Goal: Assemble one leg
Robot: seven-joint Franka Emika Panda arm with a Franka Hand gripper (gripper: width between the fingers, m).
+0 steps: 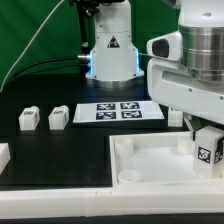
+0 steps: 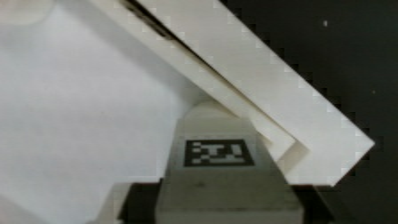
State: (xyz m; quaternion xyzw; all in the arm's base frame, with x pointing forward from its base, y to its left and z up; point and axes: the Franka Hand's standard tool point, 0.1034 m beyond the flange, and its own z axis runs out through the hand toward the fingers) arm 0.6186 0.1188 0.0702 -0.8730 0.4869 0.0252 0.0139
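Observation:
My gripper (image 1: 203,133) is shut on a leg (image 1: 207,153), a small white square post with a black-and-white tag. It holds the leg upright over the right corner of the large white panel (image 1: 140,150). In the wrist view the leg (image 2: 221,150) sits between the two dark fingers (image 2: 148,203), tag facing the camera. The panel's raised rim (image 2: 249,75) runs diagonally just beyond it. Whether the leg's lower end touches the panel is hidden. Two more legs (image 1: 28,119) (image 1: 57,117) lie at the exterior view's left.
The marker board (image 1: 117,111) lies at the back middle, in front of the robot base (image 1: 110,55). Another small white part (image 1: 175,117) shows behind the arm. A white piece (image 1: 3,155) sits at the left edge of the exterior view.

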